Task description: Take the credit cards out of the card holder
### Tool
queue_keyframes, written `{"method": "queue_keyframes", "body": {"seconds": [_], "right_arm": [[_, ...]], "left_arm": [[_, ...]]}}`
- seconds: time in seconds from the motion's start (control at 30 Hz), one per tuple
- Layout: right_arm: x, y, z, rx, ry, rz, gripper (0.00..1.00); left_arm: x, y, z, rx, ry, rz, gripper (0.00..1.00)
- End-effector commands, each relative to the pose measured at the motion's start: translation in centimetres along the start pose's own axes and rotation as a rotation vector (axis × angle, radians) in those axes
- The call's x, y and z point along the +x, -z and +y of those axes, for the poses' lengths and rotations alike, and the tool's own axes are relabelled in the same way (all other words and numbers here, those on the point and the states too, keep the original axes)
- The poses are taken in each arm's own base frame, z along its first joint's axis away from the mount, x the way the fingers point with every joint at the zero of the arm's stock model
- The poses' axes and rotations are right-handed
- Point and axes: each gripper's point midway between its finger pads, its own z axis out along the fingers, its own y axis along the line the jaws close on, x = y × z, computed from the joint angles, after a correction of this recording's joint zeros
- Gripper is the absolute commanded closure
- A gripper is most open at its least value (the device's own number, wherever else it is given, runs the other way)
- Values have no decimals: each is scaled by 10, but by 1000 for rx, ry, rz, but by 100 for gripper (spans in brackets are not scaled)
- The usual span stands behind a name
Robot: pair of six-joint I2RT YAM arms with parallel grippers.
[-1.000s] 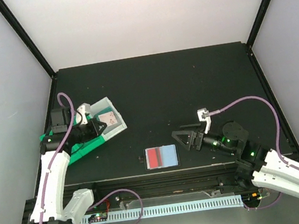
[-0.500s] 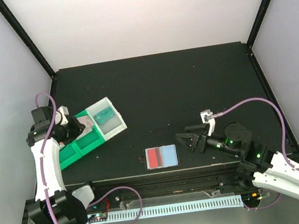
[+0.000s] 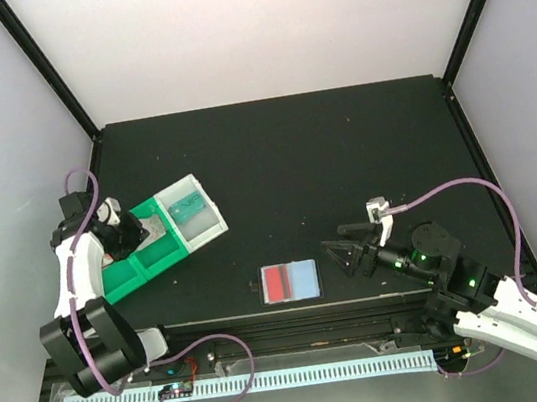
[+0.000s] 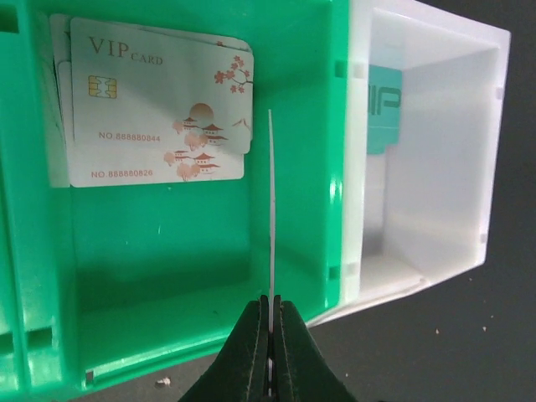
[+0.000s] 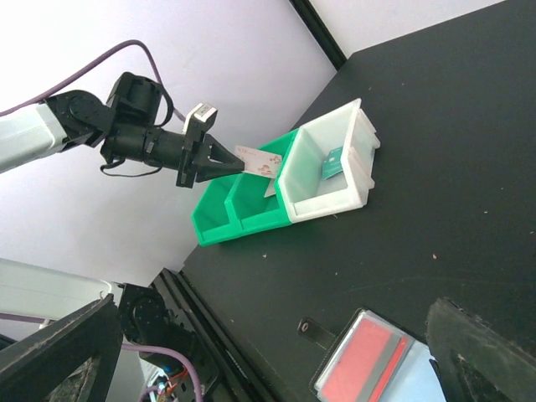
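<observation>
The card holder (image 3: 305, 279) lies open and flat near the table's front edge, with a red card (image 3: 279, 282) in its left pocket and a pale blue right panel. My right gripper (image 3: 342, 254) hangs open just to its right, and in the right wrist view the card holder (image 5: 368, 362) sits between the fingers (image 5: 59, 352). My left gripper (image 4: 270, 306) is shut on a thin white card (image 4: 270, 209) seen edge-on above the green compartment of the tray (image 3: 147, 265). In the right wrist view the left gripper (image 5: 219, 161) holds this card (image 5: 261, 161) over the tray.
White VIP cards (image 4: 155, 109) lie in the green compartment. A teal card (image 4: 383, 113) leans in the clear compartment (image 3: 207, 228). The holder's black tab (image 5: 311, 329) sticks out to its left. A black rail (image 3: 296, 318) runs along the front edge.
My left gripper has moved left from over the clear compartment to over the green one, still holding the white card. The right gripper has shifted slightly nearer and to the right.
</observation>
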Motion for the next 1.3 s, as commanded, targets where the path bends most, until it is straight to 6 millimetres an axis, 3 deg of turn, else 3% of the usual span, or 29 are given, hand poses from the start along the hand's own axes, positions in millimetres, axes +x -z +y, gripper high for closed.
{"method": "queue_keyframes", "body": {"seconds": [0.0, 0.13, 0.73, 1.27], "right_arm": [[-15, 4, 6, 6, 81, -47, 0], [-19, 4, 7, 8, 96, -55, 0], [-33, -8, 4, 93, 215, -33, 0], [-31, -13, 1, 110, 229, -11, 0]], "left_arm": [[-24, -1, -3, 7, -21, -43, 98], [-32, -9, 6, -31, -15, -37, 98], [-49, -36, 0, 43, 11, 22, 96], [-54, -40, 16, -26, 33, 22, 92]]}}
